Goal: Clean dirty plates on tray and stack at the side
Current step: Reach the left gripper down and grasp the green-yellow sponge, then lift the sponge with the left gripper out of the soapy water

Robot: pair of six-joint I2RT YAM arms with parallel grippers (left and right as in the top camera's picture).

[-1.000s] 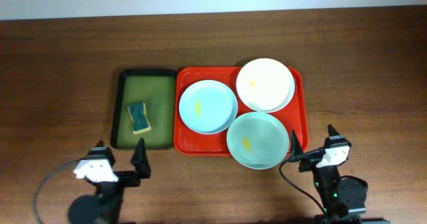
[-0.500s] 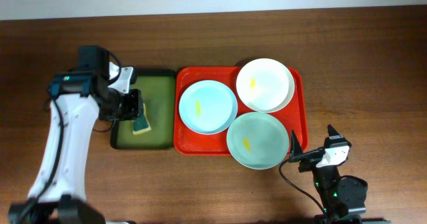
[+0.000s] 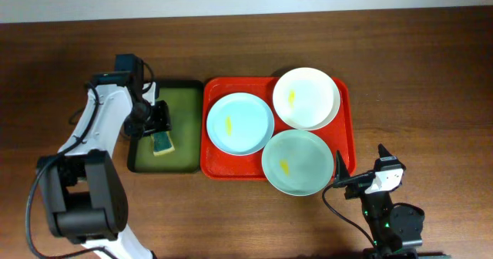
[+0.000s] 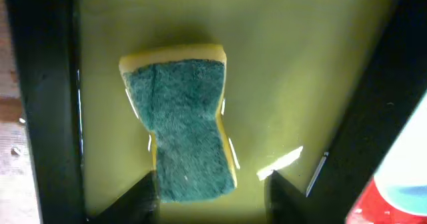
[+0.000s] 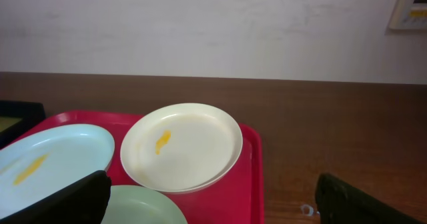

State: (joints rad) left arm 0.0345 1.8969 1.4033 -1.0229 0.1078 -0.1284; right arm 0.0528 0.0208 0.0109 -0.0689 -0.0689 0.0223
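Left claw (image 3: pixel 157 123) half open and closing, straddling the sponge (image 3: pixel 161 141) in the dark green tray (image 3: pixel 182 105). Just right, on the tabletop (image 3: pixel 424 74), the red tray (image 3: pixel 348 139) holds the pale blue plate (image 3: pixel 240 124), white plate (image 3: pixel 306 97) and pale green plate (image 3: pixel 297 163), each with a yellow smear. The green one overhangs the near rim. Right claw (image 5: pixel 215 207) wide, empty, near the tray corner.

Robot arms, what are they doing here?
The left gripper is half open and closing, straddling the sponge in the dark green tray, not yet gripping. The white plate, blue plate and green plate sit on the red tray, each with a yellow smear. The right gripper is open nearby.
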